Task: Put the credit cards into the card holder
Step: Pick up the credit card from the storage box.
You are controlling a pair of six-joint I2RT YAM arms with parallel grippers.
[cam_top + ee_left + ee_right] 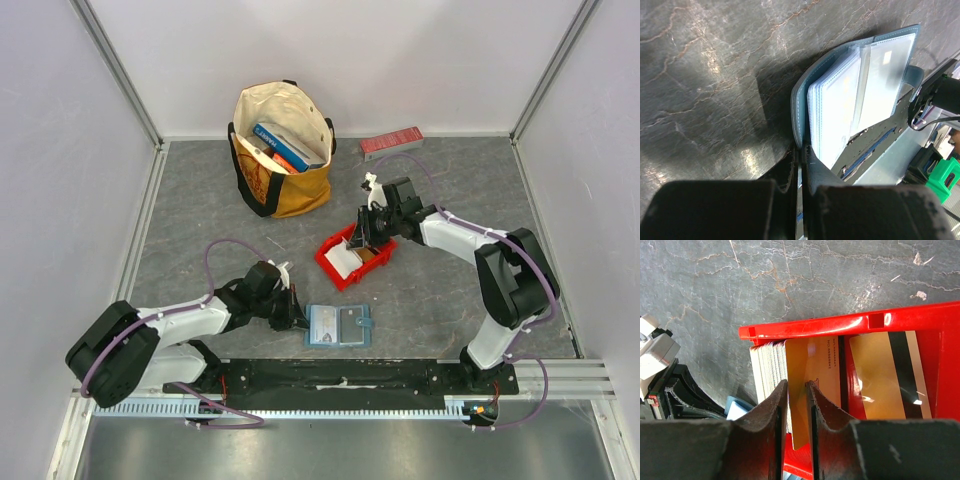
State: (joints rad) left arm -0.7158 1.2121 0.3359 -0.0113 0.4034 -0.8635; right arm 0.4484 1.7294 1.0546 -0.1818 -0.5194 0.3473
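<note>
At bin, right end effector about to pinch card

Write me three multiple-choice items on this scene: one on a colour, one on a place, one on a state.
1. The bin with the cards is: A red; B green; C yellow.
2. The card holder lies: A inside the bin; B on the table, at the left arm's tip; C leaning on the back wall.
3. The left pincer is: A wide open; B shut on nothing; C shut on the card holder's edge.
Answers: A, its walls show red from above and from the right wrist; B, it rests open on the grey table; C, the left wrist view shows both fingers clamped on the cover.
</note>
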